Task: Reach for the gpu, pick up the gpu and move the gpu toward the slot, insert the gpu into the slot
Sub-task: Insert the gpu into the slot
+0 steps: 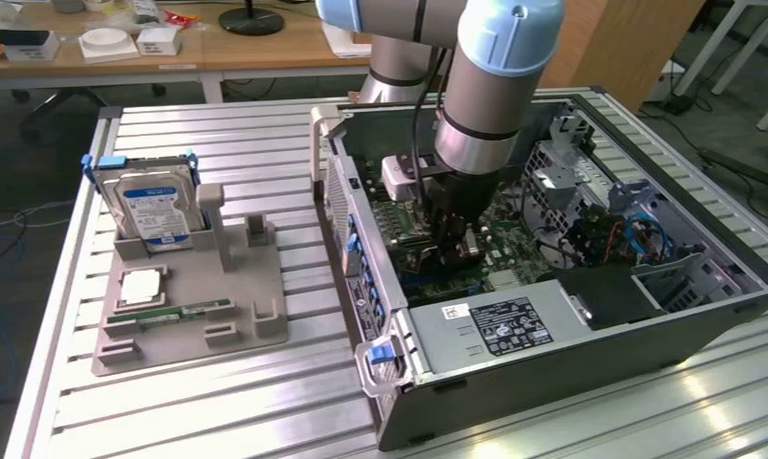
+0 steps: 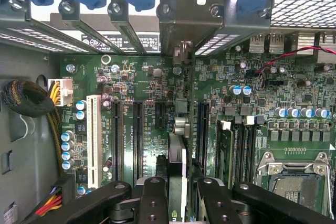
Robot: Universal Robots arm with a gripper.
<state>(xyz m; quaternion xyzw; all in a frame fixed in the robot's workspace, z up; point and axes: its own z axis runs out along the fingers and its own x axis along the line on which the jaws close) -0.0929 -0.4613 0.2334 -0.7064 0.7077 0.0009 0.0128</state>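
Holding the gpu (image 2: 177, 166) edge-on, your tool (image 2: 177, 195) is clamped on it from both sides — in the wrist view the black fingers (image 2: 152, 198) press against the thin card, which runs straight away from the camera toward the rear bracket bays. That upright grip makes sense: the card has to meet the motherboard (image 2: 157, 129) on its bottom edge, so it is carried standing on edge, not flat.

In the exterior view the arm (image 1: 486, 105) reaches down into the open computer case (image 1: 537, 354), and the tool (image 1: 458, 251) sits low over the board, near the middle of the case. The card lines up with the gap between the black expansion slots (image 2: 137, 135) and the memory slots, its grey end pointing at the bracket opening (image 2: 184, 19). Whether its edge is already seated you cannot tell from here.

On the counter (image 1: 192, 402), the grey fixture tray (image 1: 237, 311) carries the hard drive (image 1: 154, 210) and the memory stick (image 1: 180, 313) — well apart from the work.
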